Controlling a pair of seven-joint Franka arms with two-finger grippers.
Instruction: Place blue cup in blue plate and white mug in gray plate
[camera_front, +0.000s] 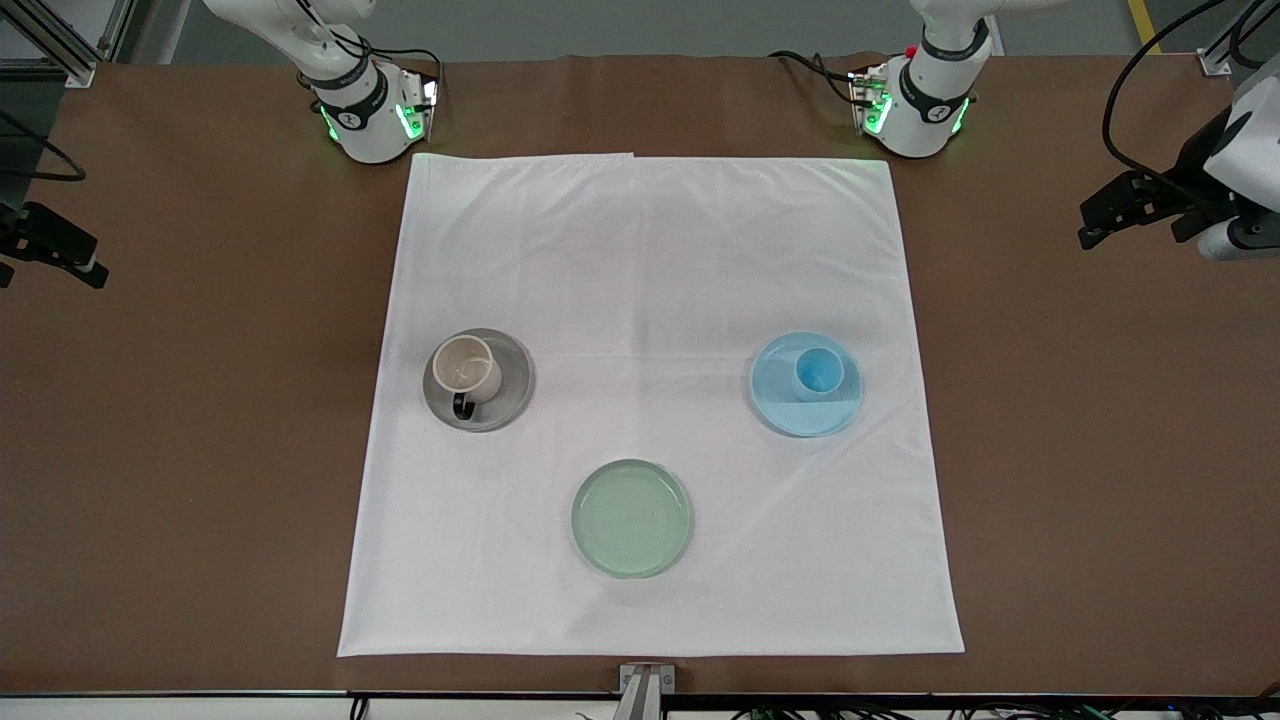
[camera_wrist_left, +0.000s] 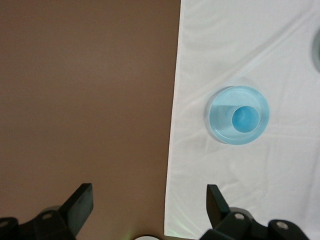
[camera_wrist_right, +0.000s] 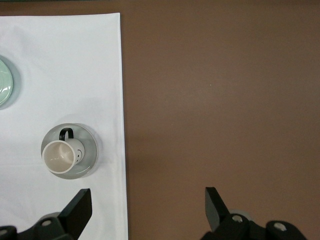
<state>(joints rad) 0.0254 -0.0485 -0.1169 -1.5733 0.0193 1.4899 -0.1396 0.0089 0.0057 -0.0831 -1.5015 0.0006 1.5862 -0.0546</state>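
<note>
The blue cup (camera_front: 817, 372) stands upright in the blue plate (camera_front: 806, 415) toward the left arm's end of the table (camera_front: 200, 450), while the white mug (camera_front: 465, 368) sits in the gray plate (camera_front: 500, 405) toward the right arm's end, its black handle pointing toward the front camera. Both plates lie on a white cloth (camera_front: 650, 260), with an empty pale green plate (camera_front: 632, 518) between them and nearer the front camera.

Judged from how things lie, both placements look done, and little remains to go wrong. The mug sits about in the middle of the gray plate; a tug on the loose cloth or a careless return pass by an arm could likely nudge it off. The cup, narrow and tapered, might tip if brushed.

The left claw (camera_wrist_left: 150, 210) hangs released over the bare table at the cloth's edge, well apart from the blue plate, its fingers (camera_wrist_left: 80, 202) spread wide and holding nothing. The right claw (camera_wrist_right: 147, 212) likewise hangs over bare table beside the cloth, fingers (camera_wrist_right: 215, 205) wide apart and empty, touching nothing, well clear of the mug. Both arms appear to wait.
</note>
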